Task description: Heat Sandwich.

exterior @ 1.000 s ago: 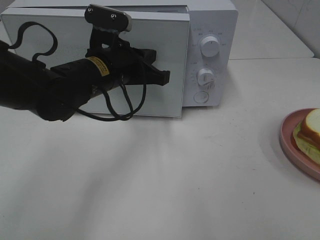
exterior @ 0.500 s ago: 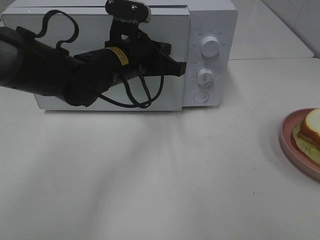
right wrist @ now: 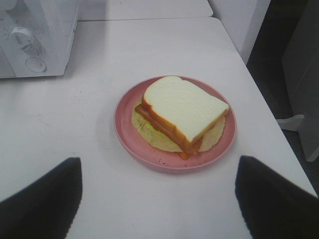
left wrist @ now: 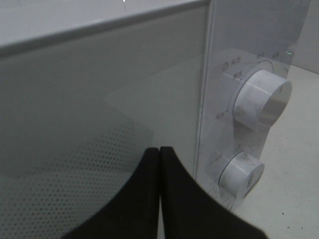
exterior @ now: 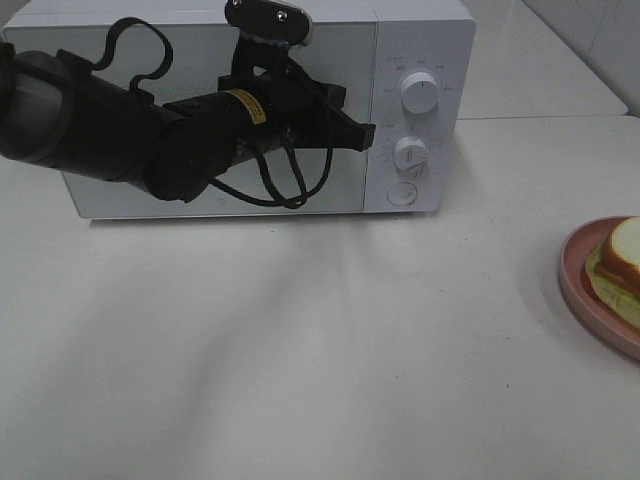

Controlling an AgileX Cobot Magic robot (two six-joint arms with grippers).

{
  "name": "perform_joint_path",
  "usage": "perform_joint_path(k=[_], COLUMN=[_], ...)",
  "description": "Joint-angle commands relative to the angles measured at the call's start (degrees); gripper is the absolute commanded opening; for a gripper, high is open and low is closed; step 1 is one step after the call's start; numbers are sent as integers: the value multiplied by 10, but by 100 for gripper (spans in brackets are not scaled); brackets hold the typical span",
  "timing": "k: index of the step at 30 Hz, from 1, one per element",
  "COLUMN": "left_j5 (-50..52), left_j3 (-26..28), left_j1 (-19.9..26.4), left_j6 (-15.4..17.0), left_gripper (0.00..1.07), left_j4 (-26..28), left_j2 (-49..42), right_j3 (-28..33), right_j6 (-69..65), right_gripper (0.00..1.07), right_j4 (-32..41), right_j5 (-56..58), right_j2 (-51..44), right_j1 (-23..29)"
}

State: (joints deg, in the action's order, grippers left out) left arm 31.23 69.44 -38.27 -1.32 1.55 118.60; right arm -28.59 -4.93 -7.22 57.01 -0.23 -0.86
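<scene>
The white microwave stands at the back of the table with its door flush with the front. My left gripper is shut and empty, its tips against the door near the control panel; the left wrist view shows the closed fingers on the glass. The sandwich lies on a pink plate at the right edge. In the right wrist view my right gripper is open and empty, its fingers on either side of the plate and sandwich, clear of both.
Two knobs and a round button are on the microwave's panel. The table's right edge runs close beside the plate. A second table surface lies behind right.
The microwave door has swung from partly open to closed, with my left gripper moving right and back against it. The sandwich and plate have not moved.
</scene>
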Motion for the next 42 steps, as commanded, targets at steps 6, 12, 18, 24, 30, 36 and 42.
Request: perform_joint_path(k=[6,12,18,24,30,36,42], left_j5=[-34,-46,-63,-145,-301,-430,-595], left_j3=[-6,-71,-144,-168,-168,-168,-167], left_j1=[23,23,19,9,6,6,6], left_j6=[-1,-1,3,3,3,2,1], left_gripper=[0,0,0,0,57,100,99], left_j4=[40,38,38,39,40,44,34], left_j2=[-39,-85,-146,-185,-224,-261,-303], right_j3=[0,0,0,0,0,0,0], right_j6=[4,4,4,4,4,4,4], right_gripper=[76,76,76,76,76,76,76], right_j4=[-1,-1,-1,-1,-1,-1,-1], right_j5=[0,0,0,0,0,0,0], right_j2=[-15,-15,-15,-15,-15,-15,-15], right_j1=[-3,-3,-3,-3,-3,-3,-3])
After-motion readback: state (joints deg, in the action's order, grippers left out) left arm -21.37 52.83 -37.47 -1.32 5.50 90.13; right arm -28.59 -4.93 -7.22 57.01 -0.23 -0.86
